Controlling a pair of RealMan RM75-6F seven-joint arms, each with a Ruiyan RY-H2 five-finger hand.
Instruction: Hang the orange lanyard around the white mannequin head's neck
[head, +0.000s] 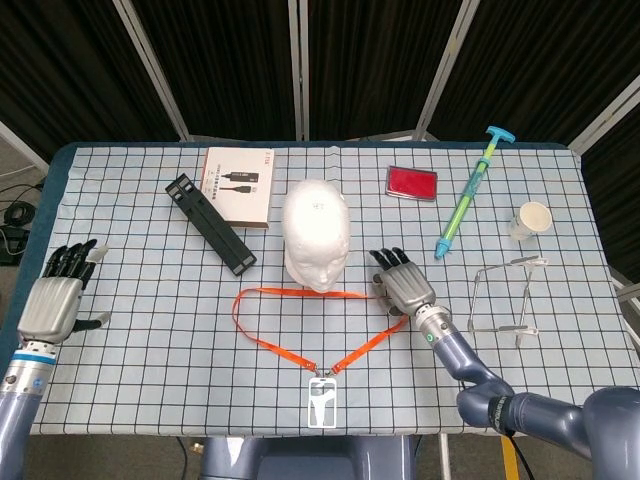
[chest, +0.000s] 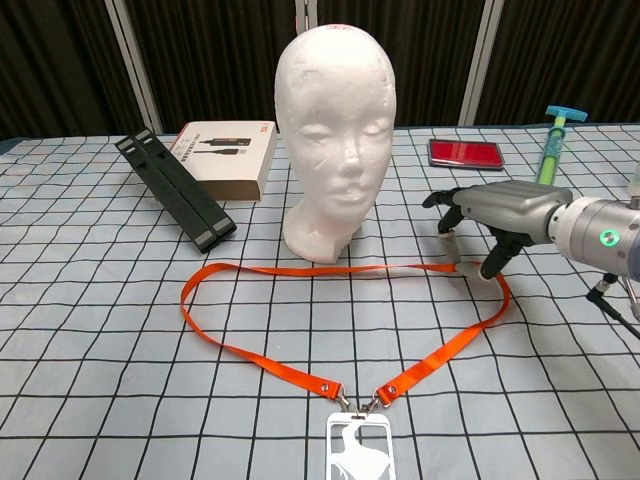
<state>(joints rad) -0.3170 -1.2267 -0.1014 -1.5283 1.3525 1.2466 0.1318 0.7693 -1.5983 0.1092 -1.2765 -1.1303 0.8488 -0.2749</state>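
The white mannequin head (head: 316, 232) (chest: 335, 130) stands upright mid-table. In front of it the orange lanyard (head: 268, 337) (chest: 260, 355) lies in a flat loop, its white badge (head: 321, 402) (chest: 360, 450) nearest me. My right hand (head: 403, 283) (chest: 498, 208) is palm down over the loop's right bend. Its thumb and a finger pinch the strap there, just off the cloth. My left hand (head: 58, 295) hovers at the table's left edge, fingers apart and empty; only the head view shows it.
A black folded stand (head: 210, 222) and a white box (head: 238, 186) lie behind and left of the head. A red case (head: 411, 182), a green-blue syringe (head: 467, 195), a paper cup (head: 531, 219) and a clear acrylic stand (head: 505, 297) occupy the right side.
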